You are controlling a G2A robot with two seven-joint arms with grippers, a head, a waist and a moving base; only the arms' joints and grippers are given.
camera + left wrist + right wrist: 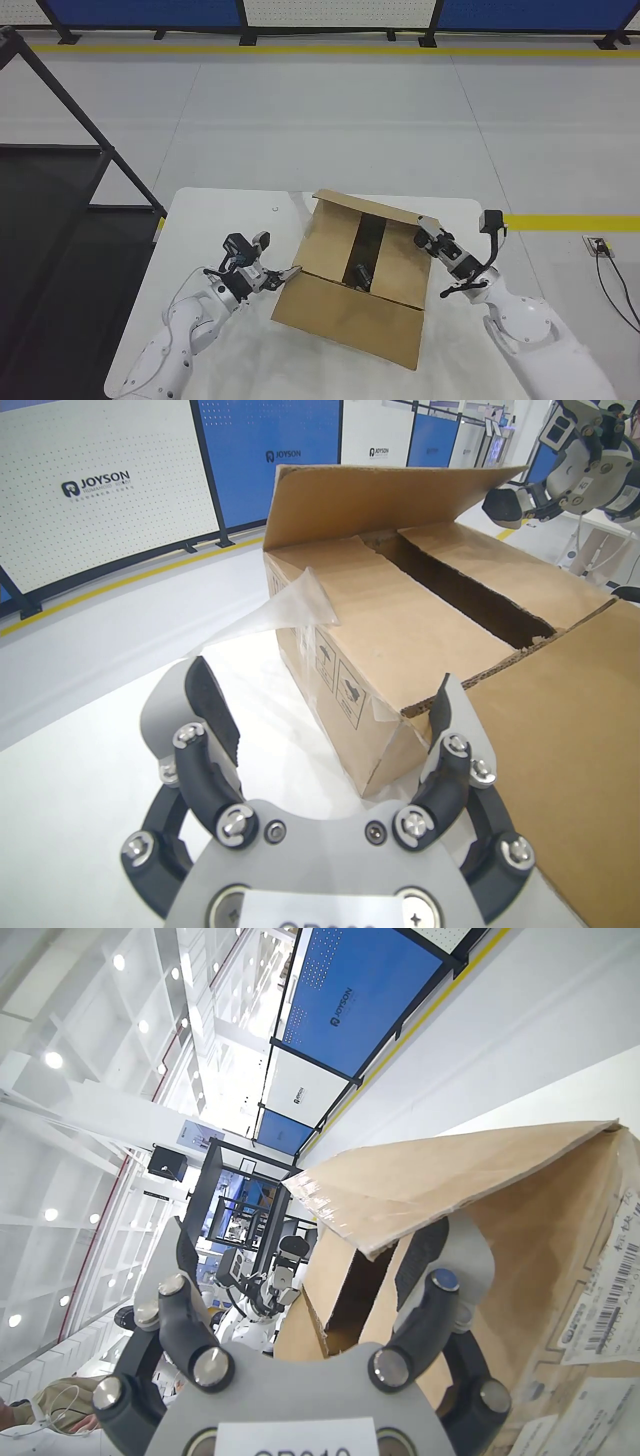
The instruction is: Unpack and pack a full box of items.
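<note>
Opening the box (350,290), which sits on the desk (200,215) with its far outer flap (365,208) raised, its near outer flap (345,322) folded out and the two inner flaps (330,240) almost flat with a dark gap (364,250) between them, looks to be the step in hand. The left gripper (320,680) is spread and empty at the box's near left corner, and the right gripper (307,1233), likewise spread, is at the far right corner beside the raised flap's edge. Each would do well to catch an inner flap along the gap and fold it outward slowly, minding the loose tape (300,600) and keeping the box from sliding.
</note>
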